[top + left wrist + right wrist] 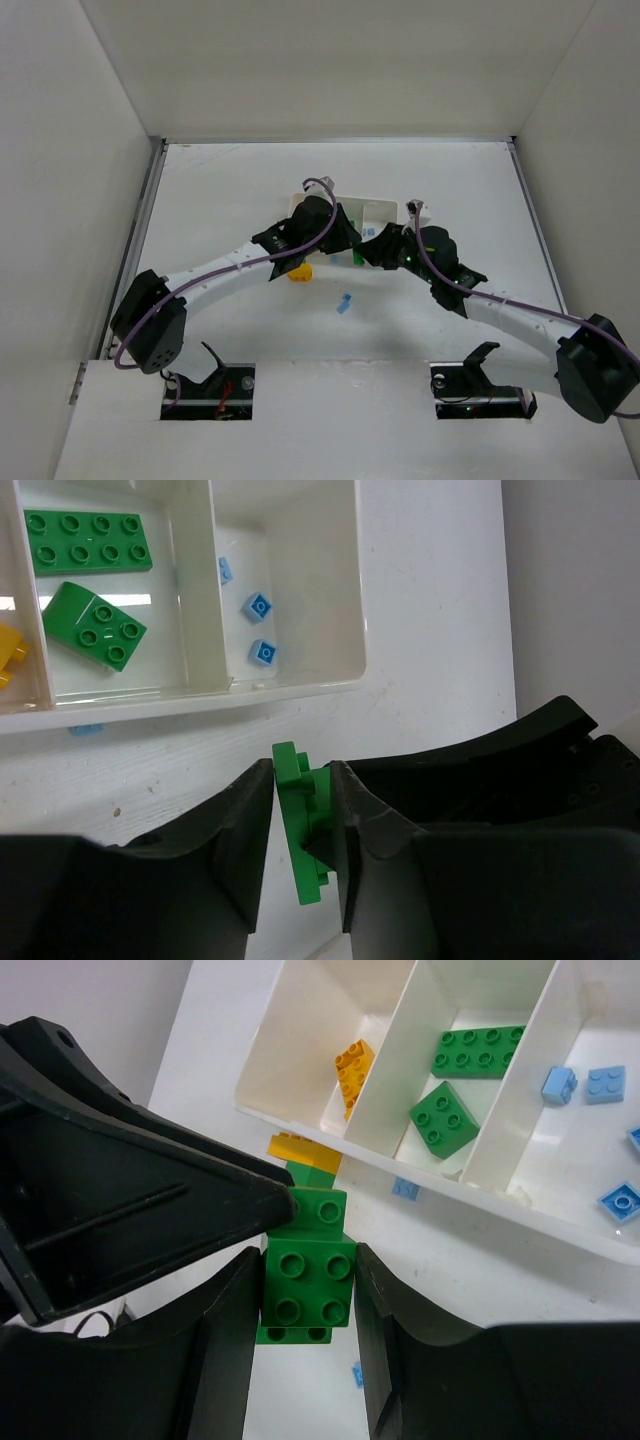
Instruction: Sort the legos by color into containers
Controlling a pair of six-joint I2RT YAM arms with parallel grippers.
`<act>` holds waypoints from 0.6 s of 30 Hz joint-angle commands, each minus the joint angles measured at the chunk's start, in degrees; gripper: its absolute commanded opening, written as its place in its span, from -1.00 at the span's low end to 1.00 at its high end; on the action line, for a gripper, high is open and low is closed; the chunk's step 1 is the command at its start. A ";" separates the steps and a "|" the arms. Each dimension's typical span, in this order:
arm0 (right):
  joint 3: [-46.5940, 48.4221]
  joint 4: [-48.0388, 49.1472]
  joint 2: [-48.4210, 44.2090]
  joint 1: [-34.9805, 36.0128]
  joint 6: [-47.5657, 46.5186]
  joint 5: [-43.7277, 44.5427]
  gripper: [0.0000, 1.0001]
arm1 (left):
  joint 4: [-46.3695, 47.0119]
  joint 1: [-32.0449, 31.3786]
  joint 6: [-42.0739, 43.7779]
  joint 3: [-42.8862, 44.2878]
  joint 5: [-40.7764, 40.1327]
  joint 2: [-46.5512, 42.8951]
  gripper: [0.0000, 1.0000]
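Left claw [302, 776] and right claw [307, 1262] each clamp green legos [306, 1282] just outside the tray [300, 689].

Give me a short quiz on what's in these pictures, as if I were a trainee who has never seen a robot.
1. True or false: the left pincer is shut on a yellow brick.
2. Which compartment of the white tray holds the two green bricks? A) the middle one B) an end one C) none
3. Fill in: the right pincer grips a brick coloured ____.
Key: 1 false, since it grips a green brick; 2 A; 3 green.
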 commanded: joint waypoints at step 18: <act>0.84 1.82 -5.27 -0.81 -0.10 -2.32 -0.48 | 1.45 0.84 0.09 -1.04 -1.64 -0.47 -0.88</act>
